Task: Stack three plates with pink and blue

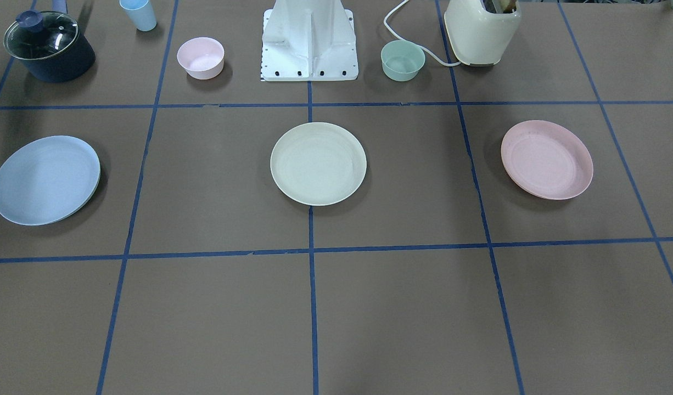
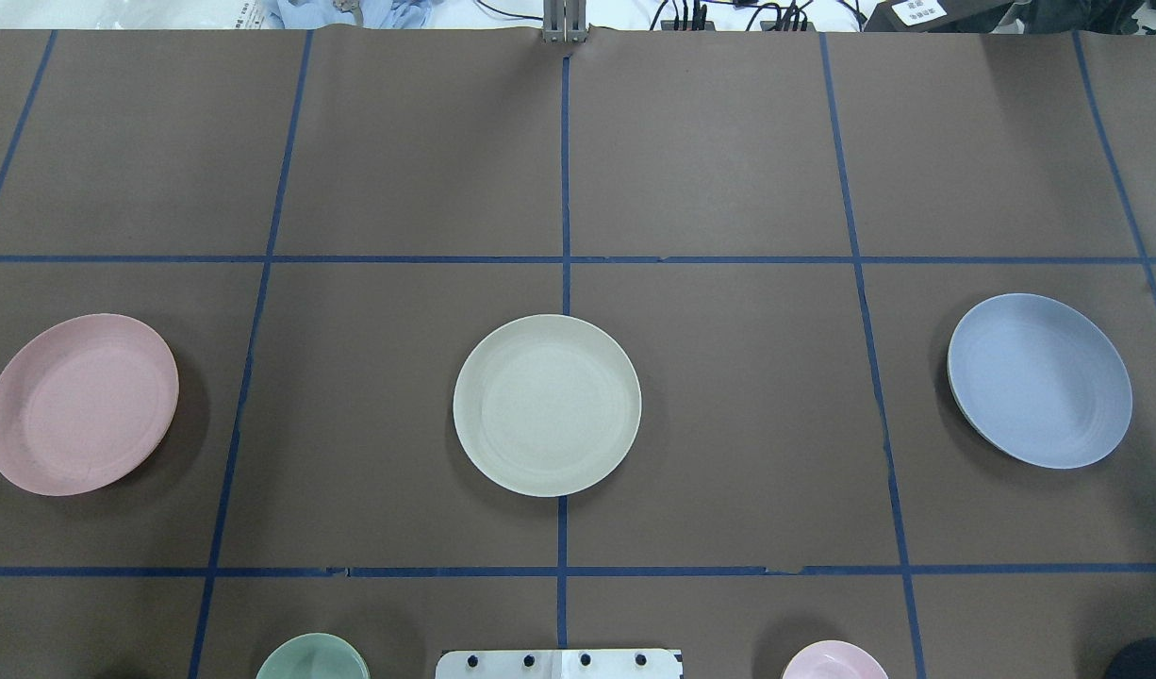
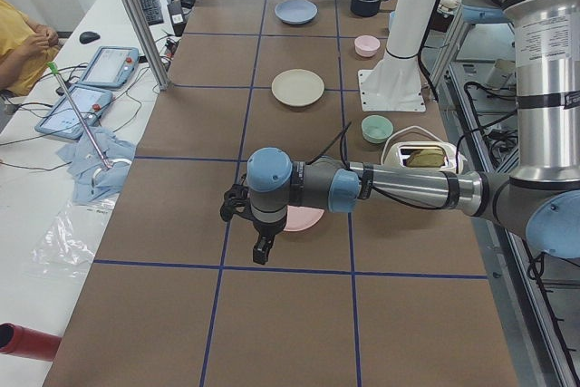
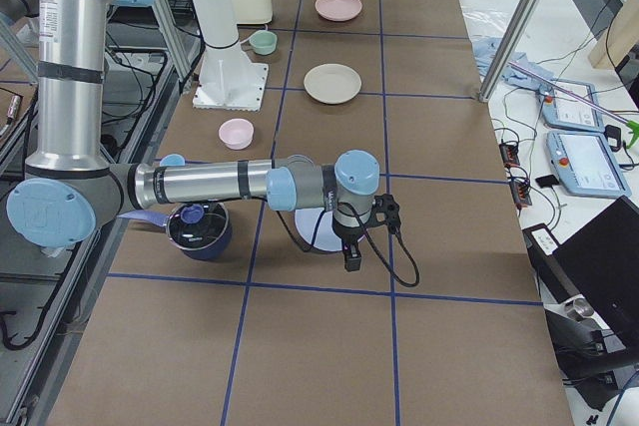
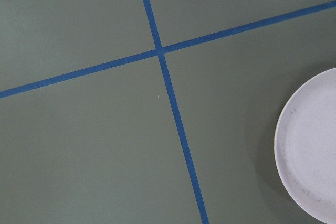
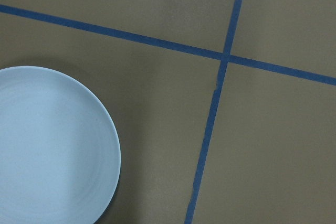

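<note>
While jaw opening cannot be told, pink plate [image 5: 310, 145] lies at four o'clock of left gripper [image 3: 260, 246], blue plate [image 6: 52, 145] at eight of right gripper [image 4: 351, 256].

3 plates [image 1: 318, 163], 2 bowls [image 1: 200, 57], 1 pot [image 1: 50, 46], 1 cup [image 1: 139, 13], 1 toaster [image 1: 482, 30]

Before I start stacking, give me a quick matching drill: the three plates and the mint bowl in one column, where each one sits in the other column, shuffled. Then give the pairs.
Things:
1. cream plate
2. pink plate
3. blue plate
4. mint-green bowl

Places:
A. far out on the robot's right
B. close beside the base, on the robot's left
C. centre, straight ahead of the base
D. far out on the robot's left

Pairs: 1-C, 2-D, 3-A, 4-B
</note>
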